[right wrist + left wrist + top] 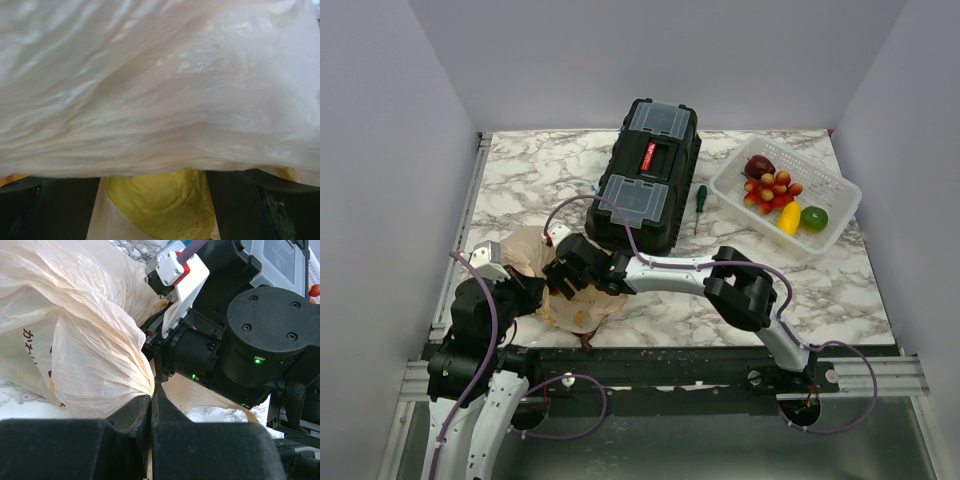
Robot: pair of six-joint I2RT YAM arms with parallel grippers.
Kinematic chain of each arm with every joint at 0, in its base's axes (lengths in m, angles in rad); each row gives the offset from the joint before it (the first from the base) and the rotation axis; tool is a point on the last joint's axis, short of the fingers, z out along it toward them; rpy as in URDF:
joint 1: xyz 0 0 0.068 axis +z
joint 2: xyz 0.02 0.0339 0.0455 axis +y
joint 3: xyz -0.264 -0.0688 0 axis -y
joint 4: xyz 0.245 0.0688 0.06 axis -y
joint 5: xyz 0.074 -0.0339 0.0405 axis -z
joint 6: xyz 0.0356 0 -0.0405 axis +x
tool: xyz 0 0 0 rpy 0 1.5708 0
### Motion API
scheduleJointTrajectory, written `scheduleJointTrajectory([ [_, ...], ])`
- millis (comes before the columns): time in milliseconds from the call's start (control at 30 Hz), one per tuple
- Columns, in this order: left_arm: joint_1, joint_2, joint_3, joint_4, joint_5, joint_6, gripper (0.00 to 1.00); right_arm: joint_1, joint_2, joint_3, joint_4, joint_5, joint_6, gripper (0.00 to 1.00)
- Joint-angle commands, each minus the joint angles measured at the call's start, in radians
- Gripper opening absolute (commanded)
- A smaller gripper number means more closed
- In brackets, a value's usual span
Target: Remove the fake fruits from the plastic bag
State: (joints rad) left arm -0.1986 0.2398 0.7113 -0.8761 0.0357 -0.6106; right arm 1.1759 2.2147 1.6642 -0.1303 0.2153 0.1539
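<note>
The plastic bag (525, 250) lies crumpled at the near left of the table. My left gripper (151, 395) is shut on a fold of the bag (85, 340). My right gripper (567, 276) reaches into the bag from the right. In the right wrist view the bag (150, 90) drapes over the fingertips, and a yellow fruit (165, 205) fills the gap between the two dark fingers (50, 210). Other fake fruits lie in the white basket (842, 212): a dark purple one (759, 166), the grape cluster (772, 189), a yellow one (789, 217) and a green one (814, 217).
A black toolbox (650, 175) stands at the back centre, just behind my right wrist. A green-handled screwdriver (699, 205) lies between the toolbox and the basket. My right arm's wrist (260, 330) sits close to the right of my left gripper.
</note>
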Motion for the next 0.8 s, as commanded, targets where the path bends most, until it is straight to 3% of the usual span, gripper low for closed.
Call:
scheduleJointTrajectory([
  [0,-0.002,0.005,-0.008,0.019,0.02,0.014,0.0,-0.004,0.036,0.032,-0.049,0.008,-0.017,0.86],
  [167,-0.002,0.005,-0.009,0.02,0.022,0.015,0.0,-0.005,0.017,0.008,-0.06,0.007,-0.026,0.93],
  [367,-0.002,0.013,-0.009,0.022,0.023,0.017,0.0,-0.004,-0.006,-0.033,-0.045,0.041,-0.037,0.93],
  [567,-0.002,0.015,-0.008,0.019,0.023,0.017,0.0,-0.004,-0.014,-0.025,-0.027,0.035,-0.024,0.69],
  [767,-0.002,0.016,-0.009,0.018,0.021,0.015,0.0,-0.005,-0.078,-0.029,0.01,-0.004,0.003,0.57],
])
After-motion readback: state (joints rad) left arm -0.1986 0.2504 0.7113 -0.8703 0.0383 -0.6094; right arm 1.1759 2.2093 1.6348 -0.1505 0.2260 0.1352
